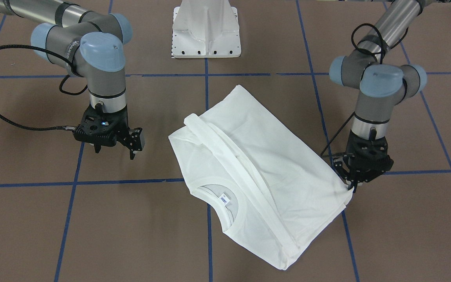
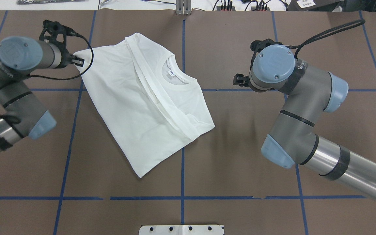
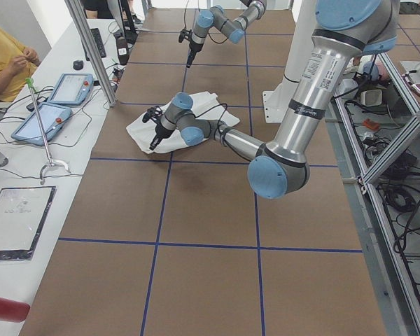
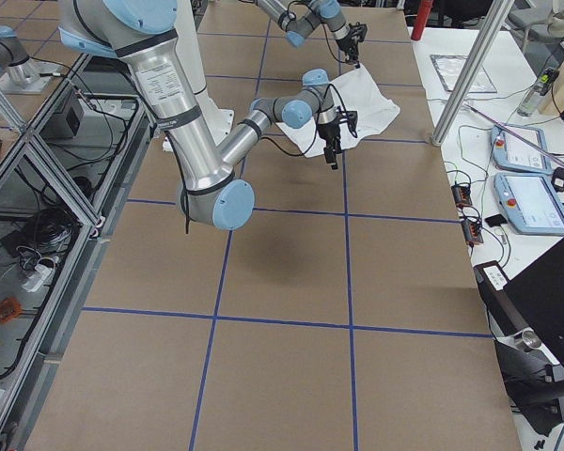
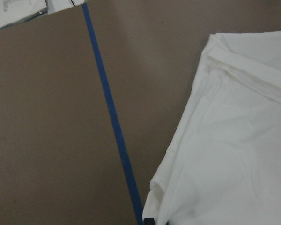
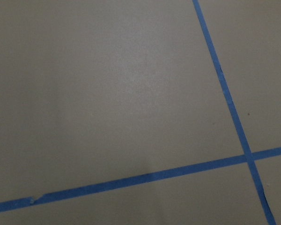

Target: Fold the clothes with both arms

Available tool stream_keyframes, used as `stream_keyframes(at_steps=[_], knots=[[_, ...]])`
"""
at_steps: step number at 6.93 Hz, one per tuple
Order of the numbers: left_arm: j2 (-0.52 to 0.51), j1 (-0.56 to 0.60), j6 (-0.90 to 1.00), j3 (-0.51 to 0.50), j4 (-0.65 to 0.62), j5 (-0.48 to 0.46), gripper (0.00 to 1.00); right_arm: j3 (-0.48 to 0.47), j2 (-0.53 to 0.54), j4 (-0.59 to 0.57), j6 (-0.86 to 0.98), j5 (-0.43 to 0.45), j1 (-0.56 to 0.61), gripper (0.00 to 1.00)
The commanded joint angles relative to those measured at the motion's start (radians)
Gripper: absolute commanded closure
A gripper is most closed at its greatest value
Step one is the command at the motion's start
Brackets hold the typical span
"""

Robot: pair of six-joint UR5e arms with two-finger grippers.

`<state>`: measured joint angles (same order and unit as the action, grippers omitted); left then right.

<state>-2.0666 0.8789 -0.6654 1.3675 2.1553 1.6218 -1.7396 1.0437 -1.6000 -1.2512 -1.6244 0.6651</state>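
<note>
The white T-shirt (image 1: 272,164) lies partly folded on the brown table, its collar and blue-printed neck label (image 1: 224,200) facing up; no black text shows. It lies left of centre in the overhead view (image 2: 135,107). My left gripper (image 1: 351,187) holds the shirt's outer corner up off the table, shut on the cloth; the left wrist view shows that corner (image 5: 159,187) bunched just by a fingertip. My right gripper (image 1: 116,150) hangs open and empty over bare table, well clear of the shirt's other side. The right wrist view shows only the table.
The white pedestal base (image 1: 206,29) stands at the robot's edge of the table. Blue tape lines (image 2: 182,153) grid the brown surface. In the left side view, tablets (image 3: 45,119) and a seated person (image 3: 7,59) are beside the table's far edge.
</note>
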Motion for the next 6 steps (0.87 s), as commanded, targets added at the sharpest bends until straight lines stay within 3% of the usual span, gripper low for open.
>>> stream_keyframes(at_steps=[1,2,3,4,5,6], knots=[[-0.287,0.049,0.026,-0.364,0.039,-0.011,1.0,-0.001,-0.004,0.0,-0.017,0.006,-0.01,0.0],[-0.303,0.051,0.027,-0.419,0.082,-0.046,1.0,-0.001,-0.004,0.0,-0.019,0.008,-0.013,0.0],[-0.3,0.069,0.059,-0.416,0.098,-0.039,0.67,-0.006,-0.005,0.0,-0.022,0.008,-0.018,0.0],[-0.296,0.1,0.175,-0.409,0.156,-0.008,0.01,-0.006,-0.02,0.002,-0.071,0.008,-0.031,0.0],[-0.262,0.136,0.188,-0.381,0.173,0.101,0.0,0.0,-0.065,-0.001,-0.18,0.015,-0.063,0.0],[-0.197,0.138,0.187,-0.295,0.173,0.113,0.0,0.008,-0.103,-0.009,-0.333,0.052,-0.118,0.0]])
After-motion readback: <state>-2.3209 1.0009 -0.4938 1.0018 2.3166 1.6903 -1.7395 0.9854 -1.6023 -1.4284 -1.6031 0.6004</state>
